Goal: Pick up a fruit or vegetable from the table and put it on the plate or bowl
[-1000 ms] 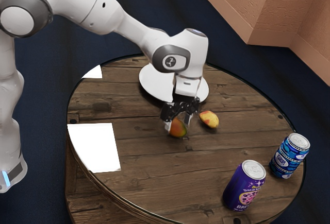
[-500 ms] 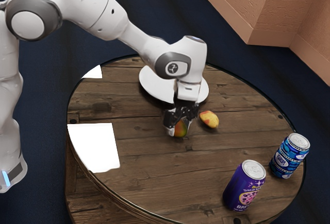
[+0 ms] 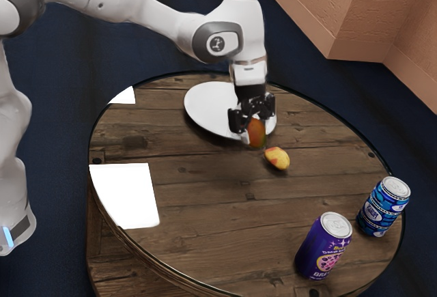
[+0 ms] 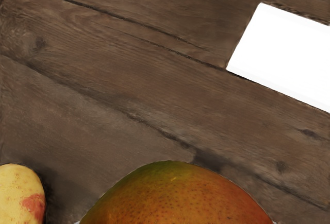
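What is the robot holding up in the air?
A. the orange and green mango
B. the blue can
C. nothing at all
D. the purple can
A: the end effector is shut on the mango, holding it above the table near the plate's edge, while the purple can and the blue can stand on the wood.

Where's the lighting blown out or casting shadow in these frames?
Exterior view: large white patch and small white patch on the table are flat, no wood grain; faint shadow under the loose fruit. Wrist view: a white patch is equally featureless; dark shadow beside the loose fruit; the mango held by the end effector is evenly lit.
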